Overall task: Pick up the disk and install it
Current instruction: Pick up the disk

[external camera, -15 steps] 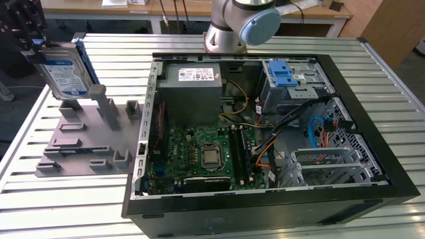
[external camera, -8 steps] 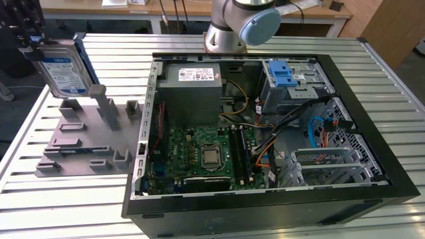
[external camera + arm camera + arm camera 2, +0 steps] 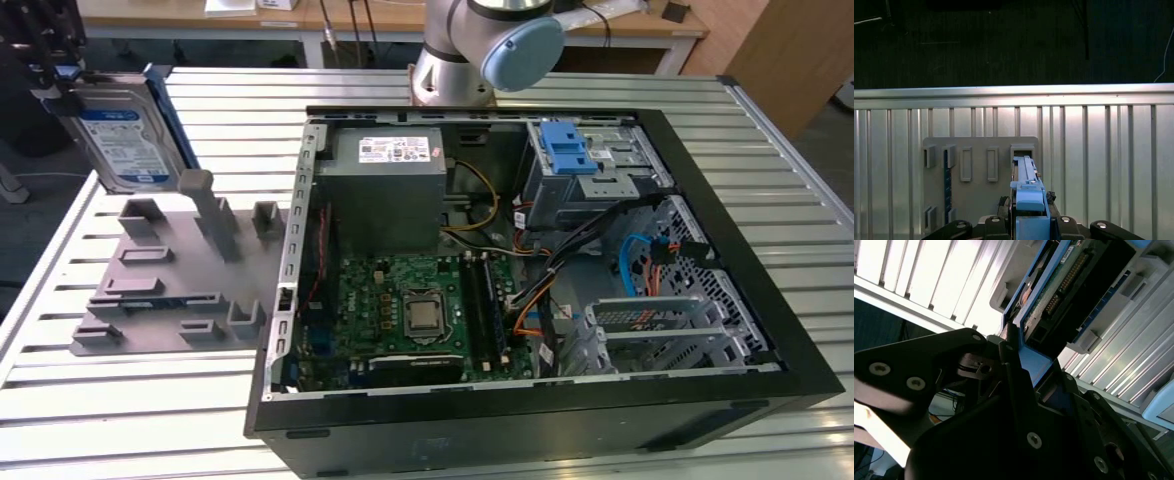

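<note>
The disk, silver with a white-and-blue label in a blue carrier frame, stands on edge at the exterior view's far left, over the far end of the grey slotted stand. My gripper is shut on its upper end. In the first wrist view the disk shows edge-on between the black fingers of the gripper, with the stand beyond it. In the second wrist view the disk shows its connector end, and the gripper is clamped on the blue frame.
An open computer case lies on the slatted metal table to the exterior view's right of the stand. A drive bay with a blue carrier sits at its far corner. The arm's base stands behind the case.
</note>
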Robot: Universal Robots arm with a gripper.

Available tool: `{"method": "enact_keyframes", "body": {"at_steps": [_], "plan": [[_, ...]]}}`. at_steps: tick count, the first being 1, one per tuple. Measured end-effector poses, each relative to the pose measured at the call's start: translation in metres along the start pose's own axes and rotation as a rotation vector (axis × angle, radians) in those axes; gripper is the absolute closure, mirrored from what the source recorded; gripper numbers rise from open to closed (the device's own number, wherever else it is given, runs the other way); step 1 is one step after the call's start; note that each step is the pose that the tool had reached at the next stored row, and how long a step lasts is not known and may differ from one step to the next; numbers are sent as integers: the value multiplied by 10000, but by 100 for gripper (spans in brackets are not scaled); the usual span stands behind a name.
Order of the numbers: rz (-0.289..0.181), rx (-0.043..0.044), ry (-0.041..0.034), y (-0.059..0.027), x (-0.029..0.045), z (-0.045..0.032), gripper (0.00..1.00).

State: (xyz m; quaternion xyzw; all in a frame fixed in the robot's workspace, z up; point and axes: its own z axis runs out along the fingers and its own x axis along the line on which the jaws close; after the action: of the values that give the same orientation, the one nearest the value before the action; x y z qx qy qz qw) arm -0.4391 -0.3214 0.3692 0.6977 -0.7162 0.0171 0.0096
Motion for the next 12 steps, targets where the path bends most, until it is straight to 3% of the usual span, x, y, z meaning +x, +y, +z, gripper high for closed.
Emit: {"method": "enact_keyframes", "body": {"at_steps": [6,12], "plan": [[2,12,-6,11,2,-60,64],[3,55,-83,38,3,-72,64]]}}
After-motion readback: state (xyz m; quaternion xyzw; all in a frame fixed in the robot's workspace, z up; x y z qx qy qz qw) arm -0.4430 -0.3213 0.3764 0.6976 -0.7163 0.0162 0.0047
